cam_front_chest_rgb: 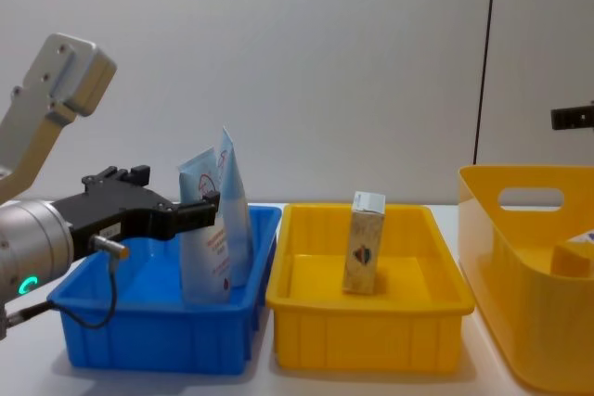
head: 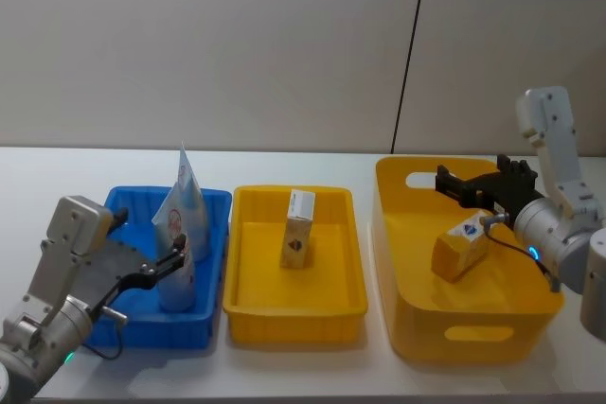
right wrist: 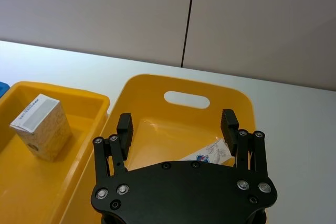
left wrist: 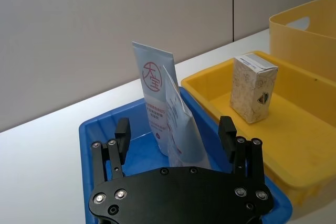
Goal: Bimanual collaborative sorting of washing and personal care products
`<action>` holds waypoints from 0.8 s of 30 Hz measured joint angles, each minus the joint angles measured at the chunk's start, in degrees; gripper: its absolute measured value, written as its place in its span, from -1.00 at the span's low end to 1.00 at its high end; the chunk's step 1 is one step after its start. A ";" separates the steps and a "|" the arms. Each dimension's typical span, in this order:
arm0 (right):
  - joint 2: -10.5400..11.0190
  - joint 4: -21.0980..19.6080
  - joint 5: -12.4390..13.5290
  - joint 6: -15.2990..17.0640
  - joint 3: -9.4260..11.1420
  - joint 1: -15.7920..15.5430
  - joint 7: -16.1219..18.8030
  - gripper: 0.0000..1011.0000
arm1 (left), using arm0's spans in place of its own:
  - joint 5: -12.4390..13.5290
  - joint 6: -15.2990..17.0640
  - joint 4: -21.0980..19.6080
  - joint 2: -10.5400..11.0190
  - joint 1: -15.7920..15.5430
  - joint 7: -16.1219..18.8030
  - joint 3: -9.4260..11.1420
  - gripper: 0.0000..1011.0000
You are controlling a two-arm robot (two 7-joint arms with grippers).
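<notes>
Two light-blue pouches with red print [head: 180, 219] [cam_front_chest_rgb: 215, 229] stand upright in the blue bin [head: 128, 314]. My left gripper [head: 175, 260] [left wrist: 175, 132] [cam_front_chest_rgb: 200, 208] is open at the pouches, and the nearer pouch [left wrist: 184, 137] lies between its fingers. One beige carton [head: 298, 240] [left wrist: 253, 88] [cam_front_chest_rgb: 363, 243] stands in the small yellow tray [head: 294, 314]. Another carton [head: 461, 248] lies tilted in the large yellow bin [head: 473, 333]. Over that bin my right gripper [head: 447, 183] [right wrist: 177, 126] hangs open and holds nothing, with the carton [right wrist: 207, 153] partly hidden beneath it.
The three containers stand side by side on a white table [head: 57, 177], with a grey wall behind. The large bin has cut-out handles [right wrist: 186, 99]. Bare table lies behind the bins and at the far left.
</notes>
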 joint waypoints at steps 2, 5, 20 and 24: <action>0.00 0.00 0.00 0.00 0.00 0.00 0.00 0.99 | -0.04 0.00 -0.13 -0.13 0.28 -0.06 -0.07 0.98; 0.00 0.00 0.00 0.00 0.00 0.00 0.00 0.99 | -0.16 0.00 -0.16 -0.32 0.42 -0.26 -0.10 0.98; 0.00 0.00 0.01 0.00 0.00 0.00 0.00 0.99 | -0.51 -1.02 3.57 -3.34 -1.30 -1.39 0.23 0.98; 0.00 0.00 0.00 0.00 0.00 0.00 0.00 0.99 | -0.23 -1.56 5.02 -4.17 -2.08 -1.33 0.30 0.98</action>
